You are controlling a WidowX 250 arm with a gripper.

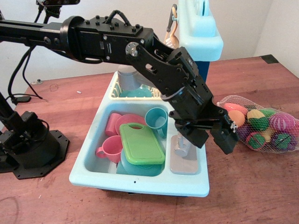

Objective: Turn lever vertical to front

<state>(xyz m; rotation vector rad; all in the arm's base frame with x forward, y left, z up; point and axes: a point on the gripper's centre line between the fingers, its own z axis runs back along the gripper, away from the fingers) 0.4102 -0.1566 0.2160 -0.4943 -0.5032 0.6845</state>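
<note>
**Gripper hanging just above and right of the faucet lever**

Nearest the camera, the front rim of the pale blue toy sink (140, 185) is sitting on the wooden table (252, 186). Just behind that rim, at the sink's right side, the grey faucet base (184, 164) is lying flat, and the lever (181, 147) is standing up from it as a short light-grey stub, its long axis running close to vertical.

The gripper (212, 133) is hovering directly over this spot. Its fingers are standing apart, clamped on nothing: one dark finger (195, 136) is overlapping the lever's top from above, the other finger (225, 136) is hanging out to the right, beyond the sink's edge. So the lever is lying below and slightly left of the gap's middle. Whether the nearer finger is touching the stub I cannot tell.

Judging from this, the coming move is calling for a small shift leftward and down, then a pull toward the front rim.

Farther back, a green cutting board (141, 143), pink cups (111, 149) and a teal cup (157, 118) are filling the basin; a mesh bag of toy food (264, 128) is resting to the right.
</note>
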